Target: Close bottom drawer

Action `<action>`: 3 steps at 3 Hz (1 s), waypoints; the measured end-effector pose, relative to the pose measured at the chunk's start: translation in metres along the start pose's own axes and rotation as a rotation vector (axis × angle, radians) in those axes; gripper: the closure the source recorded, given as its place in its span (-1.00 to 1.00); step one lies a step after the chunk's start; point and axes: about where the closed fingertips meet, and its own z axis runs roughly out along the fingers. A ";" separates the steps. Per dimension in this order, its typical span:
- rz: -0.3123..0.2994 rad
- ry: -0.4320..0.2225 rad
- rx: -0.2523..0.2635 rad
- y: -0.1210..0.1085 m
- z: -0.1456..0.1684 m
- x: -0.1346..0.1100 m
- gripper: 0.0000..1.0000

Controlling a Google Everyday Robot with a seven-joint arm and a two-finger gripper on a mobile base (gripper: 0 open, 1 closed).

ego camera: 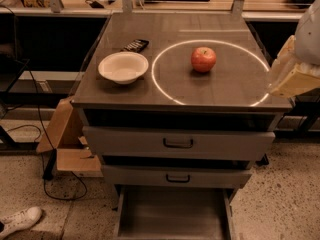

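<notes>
Bottom drawer (172,215) at 6 o'clock, pulled well out below the cabinet (220,31); rigid metal tray, probably light, slides on rails, push flat on front panel, out of frame. Gripper (294,75) at 3 o'clock higher than cabinet top, grip state cannot tell

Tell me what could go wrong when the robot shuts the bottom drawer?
1. The gripper hangs at the right edge, higher than the cabinet top, far above the open drawer. Swinging down, it might bump the top's corner and set the apple rolling.
2. The drawer's front lies below the picture's edge, so a push could land off-centre and jam it.
3. A shoe is near; someone could get in the way.
</notes>
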 end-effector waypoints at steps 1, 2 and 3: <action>0.002 -0.003 0.002 0.002 0.001 0.000 0.96; 0.008 -0.015 0.009 0.011 0.005 0.001 1.00; 0.038 -0.014 0.025 0.035 0.022 -0.001 1.00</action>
